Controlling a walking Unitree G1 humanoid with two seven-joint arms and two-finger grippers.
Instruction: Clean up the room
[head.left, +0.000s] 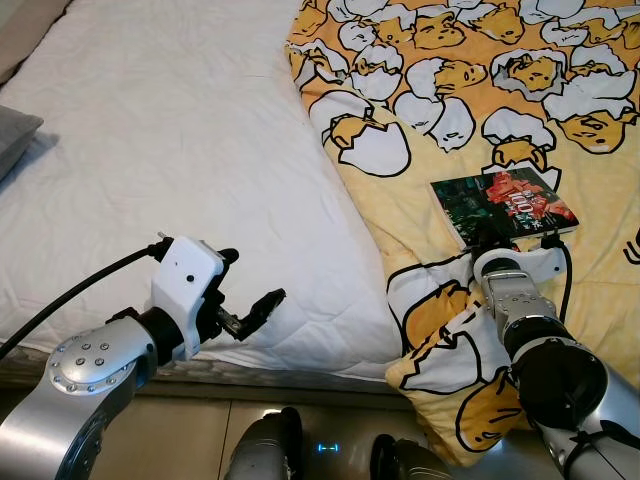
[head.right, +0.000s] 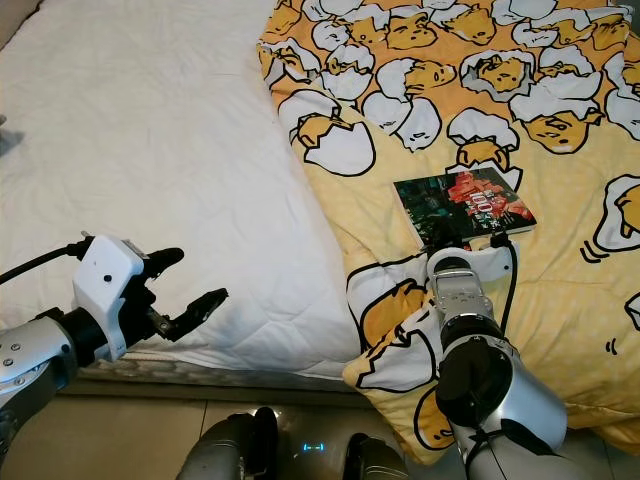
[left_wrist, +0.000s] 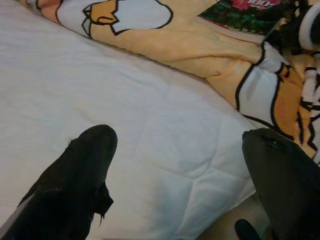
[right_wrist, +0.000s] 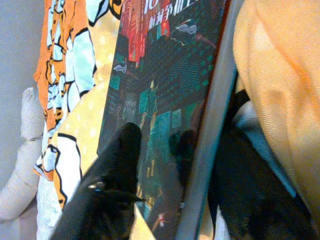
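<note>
- The book (head.left: 505, 205) lies flat on the yellow egg-print blanket (head.left: 440, 110), which covers the right side of the bed (head.left: 150, 150).
- The right hand (head.left: 497, 236) sits at the book's near edge; in the right wrist view one finger (right_wrist: 112, 170) lies on the cover and the other is under it, so the hand appears narrowed around the book.
- The left hand (head.left: 245, 300) hovers spread wide over the white sheet near the bed's edge, holding nothing.
- Risk: the grip takes only the edge, so the glossy book could pivot and slip out on lifting.
- Risk: the lower finger could catch soft blanket folds and drag the fabric along.
</note>
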